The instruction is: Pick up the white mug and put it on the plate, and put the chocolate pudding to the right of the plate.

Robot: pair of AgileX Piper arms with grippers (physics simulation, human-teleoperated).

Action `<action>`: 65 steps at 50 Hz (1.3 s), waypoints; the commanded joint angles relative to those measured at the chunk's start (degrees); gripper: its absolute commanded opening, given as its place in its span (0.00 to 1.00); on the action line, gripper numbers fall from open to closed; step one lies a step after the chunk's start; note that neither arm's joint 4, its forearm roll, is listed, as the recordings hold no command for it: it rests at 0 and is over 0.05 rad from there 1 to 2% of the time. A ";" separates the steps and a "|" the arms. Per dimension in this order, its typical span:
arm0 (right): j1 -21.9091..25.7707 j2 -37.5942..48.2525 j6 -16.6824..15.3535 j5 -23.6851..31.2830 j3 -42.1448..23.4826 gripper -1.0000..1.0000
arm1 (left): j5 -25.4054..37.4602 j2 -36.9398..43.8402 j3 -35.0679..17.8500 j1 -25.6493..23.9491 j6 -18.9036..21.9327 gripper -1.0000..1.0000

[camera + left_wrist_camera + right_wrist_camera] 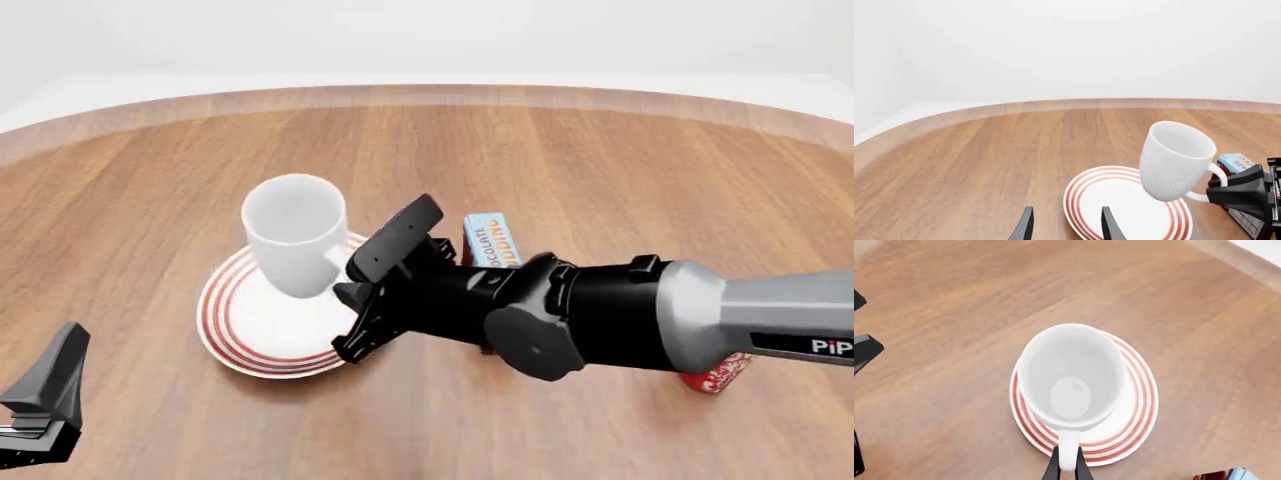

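Observation:
The white mug (pixel 294 235) hangs tilted just over the plate (pixel 247 335), a round white plate with red rings. My right gripper (pixel 350 292) is shut on the mug's loop handle; in the right wrist view its fingertips (pixel 1066 467) pinch the handle, and the mug (pixel 1071 375) is seen from above over the plate (pixel 1137 390). The chocolate pudding (pixel 491 240) lies right of the plate, partly behind my right arm. My left gripper (pixel 1066 227) is open and empty, low at the near left (pixel 47 395). Its view shows the mug (pixel 1174 160), plate (pixel 1114 200) and pudding (pixel 1236 162).
A red patterned mug (pixel 714 378) peeks out from under my right arm at the near right. The wooden table's far edge (pixel 427 95) runs straight across the back.

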 commanded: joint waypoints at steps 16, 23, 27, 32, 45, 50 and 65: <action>-2.04 4.54 0.58 0.01 -4.92 0.00 | 0.00 0.00 0.00 0.00 0.00 1.00; -1.81 5.55 0.75 0.19 -5.98 0.00 | 0.00 0.00 0.00 0.00 0.00 1.00; -1.85 6.69 0.94 0.16 -6.76 0.00 | 0.00 0.00 0.00 0.00 0.00 1.00; -1.86 7.34 1.38 0.51 -7.44 0.00 | 0.00 0.00 0.00 0.00 0.00 1.00; -1.50 9.28 2.34 1.96 -9.02 0.00 | 0.00 0.00 0.00 0.00 0.00 1.00; -1.54 10.11 2.47 2.24 -9.73 0.00 | 0.00 0.00 0.00 0.00 0.00 1.00; -1.16 13.24 3.58 2.80 -11.49 0.00 | 0.00 0.00 0.00 0.00 0.00 1.00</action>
